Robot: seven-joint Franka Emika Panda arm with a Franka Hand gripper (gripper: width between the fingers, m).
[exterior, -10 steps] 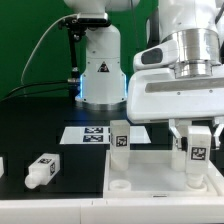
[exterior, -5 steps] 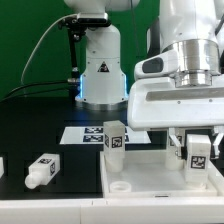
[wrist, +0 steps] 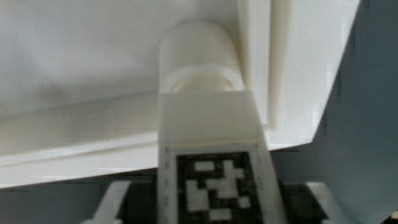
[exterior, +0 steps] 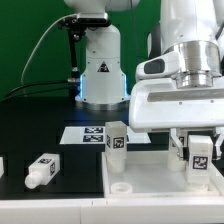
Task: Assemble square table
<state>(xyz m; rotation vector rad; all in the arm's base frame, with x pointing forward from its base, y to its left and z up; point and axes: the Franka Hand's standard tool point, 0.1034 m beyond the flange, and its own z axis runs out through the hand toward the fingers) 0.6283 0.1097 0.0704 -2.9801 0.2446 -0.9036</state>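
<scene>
The white square tabletop slab [exterior: 150, 172] lies on the black table, with a round hole [exterior: 120, 186] at its near corner on the exterior view's left. One white tagged leg [exterior: 117, 138] stands upright at its far corner. My gripper [exterior: 200, 150] is shut on a second tagged leg [exterior: 200, 158] and holds it upright over the slab's right side. In the wrist view the gripper [wrist: 219, 205] clamps this leg [wrist: 214, 120], whose rounded tip meets the slab [wrist: 89, 60] near its edge. I cannot tell whether the tip sits in a hole.
A loose tagged leg [exterior: 40, 171] lies on the black table at the exterior view's left, and another white part [exterior: 2, 165] shows at the left edge. The marker board [exterior: 85, 133] lies behind the slab. The robot base [exterior: 98, 75] stands at the back.
Over the second, my gripper with the leg moved a little lower. The slab and its standing leg have moved slightly to the exterior view's right in the last half second.
</scene>
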